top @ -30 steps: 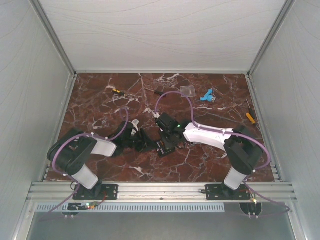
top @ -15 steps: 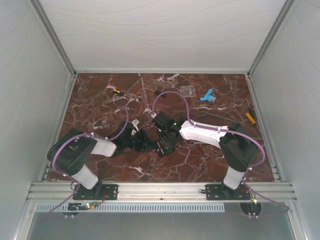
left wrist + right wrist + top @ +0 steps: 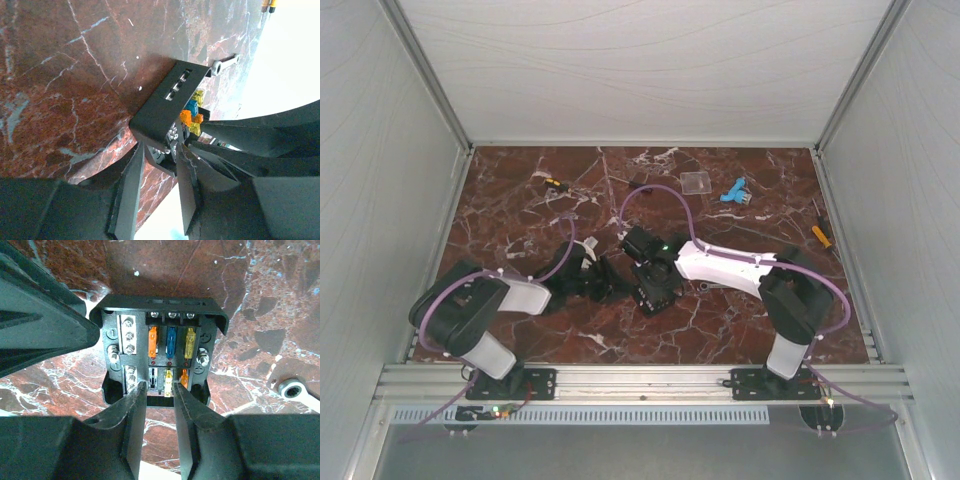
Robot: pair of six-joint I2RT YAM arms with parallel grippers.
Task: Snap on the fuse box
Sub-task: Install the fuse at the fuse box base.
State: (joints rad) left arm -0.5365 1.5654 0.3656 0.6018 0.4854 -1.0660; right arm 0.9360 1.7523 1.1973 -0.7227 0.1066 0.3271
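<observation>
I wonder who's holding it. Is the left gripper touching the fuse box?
Touching. The left wrist view shows the left gripper pinching one end of the fuse box between its fingers.

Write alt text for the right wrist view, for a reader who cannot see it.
A black fuse box lies face up on red marble, showing orange, blue and yellow fuses. The right gripper, fingers slightly apart, points at its near edge; a left-arm finger sits at its left side.
</observation>
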